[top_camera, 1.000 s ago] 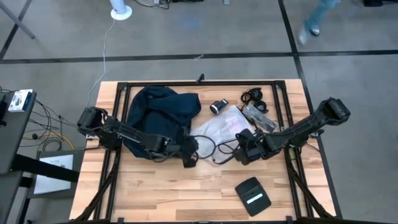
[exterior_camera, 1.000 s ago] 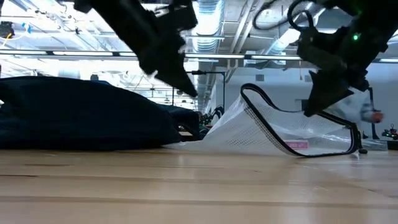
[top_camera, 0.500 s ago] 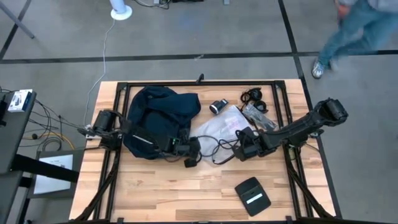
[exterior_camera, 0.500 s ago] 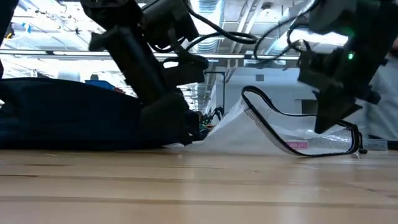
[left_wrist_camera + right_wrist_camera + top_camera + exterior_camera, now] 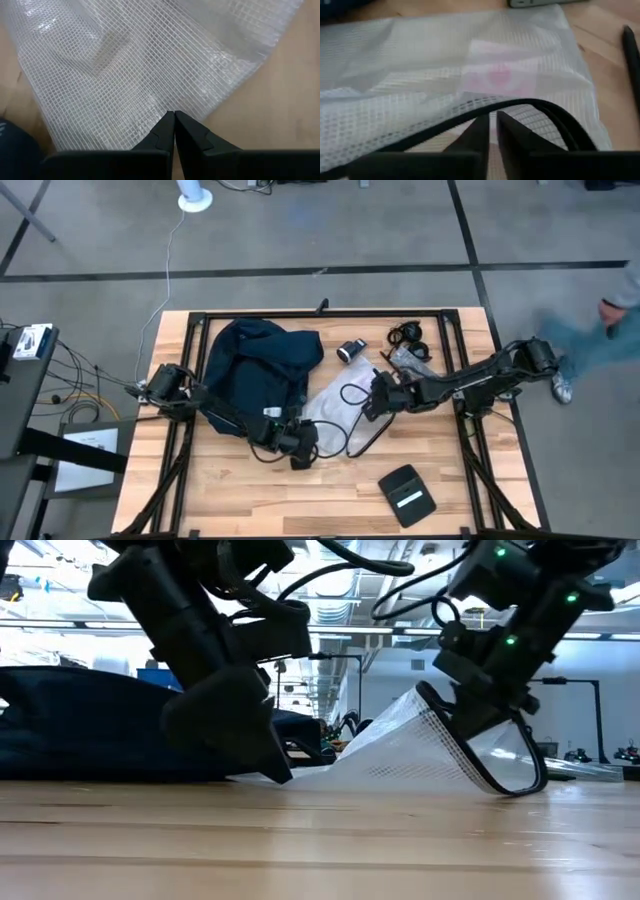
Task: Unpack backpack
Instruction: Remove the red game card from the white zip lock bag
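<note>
Backpack (image 5: pixel 255 365): dark navy, rumpled, lying flat at worktop (image 5: pixel 230 490) 10 o'clock. Left pincer (image 5: pixel 300 455) clenched at mesh bag (image 5: pixel 345 385) edge, 5 o'clock of backpack. Right pincer (image 5: pixel 378 396) open at mesh bag's black strap.

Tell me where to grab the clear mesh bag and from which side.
Grip the black edge band of the mesh bag. It stands up off the table as a raised loop, firmer than the limp mesh. Come from above on the right, probably easiest, where the right gripper already hangs.
</note>
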